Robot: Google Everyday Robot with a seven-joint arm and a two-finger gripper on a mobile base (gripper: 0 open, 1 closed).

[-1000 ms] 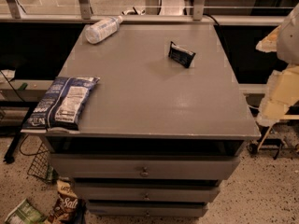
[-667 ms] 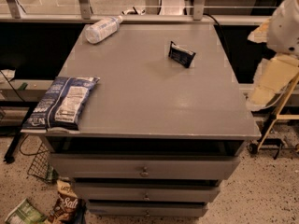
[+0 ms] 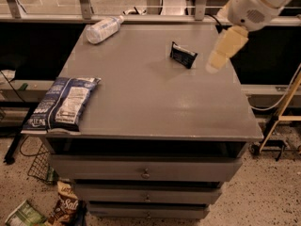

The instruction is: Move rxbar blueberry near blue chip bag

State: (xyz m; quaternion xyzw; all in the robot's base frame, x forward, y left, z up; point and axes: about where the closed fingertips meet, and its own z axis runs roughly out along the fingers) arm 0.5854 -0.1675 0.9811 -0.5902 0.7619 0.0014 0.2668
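The rxbar blueberry [image 3: 182,55], a small dark navy wrapper, lies on the far right part of the grey tabletop [image 3: 150,102]. The blue chip bag [image 3: 63,102], large, blue and white, lies at the table's front left corner and partly overhangs the edge. My gripper [image 3: 214,65] hangs from the white arm [image 3: 256,4] at the upper right. It is above the table's right side, just right of the bar and apart from it. It holds nothing that I can see.
A clear plastic bottle [image 3: 103,29] lies on its side at the far left corner. Drawers [image 3: 146,173] are below the tabletop. On the floor at the left are a brown "Salt" bag [image 3: 66,206], a green packet [image 3: 23,215] and a wire basket [image 3: 40,166].
My arm has swung in from beyond the table's right edge, leftward over the table, ending close to the bar. The bar, bag and bottle have not moved.
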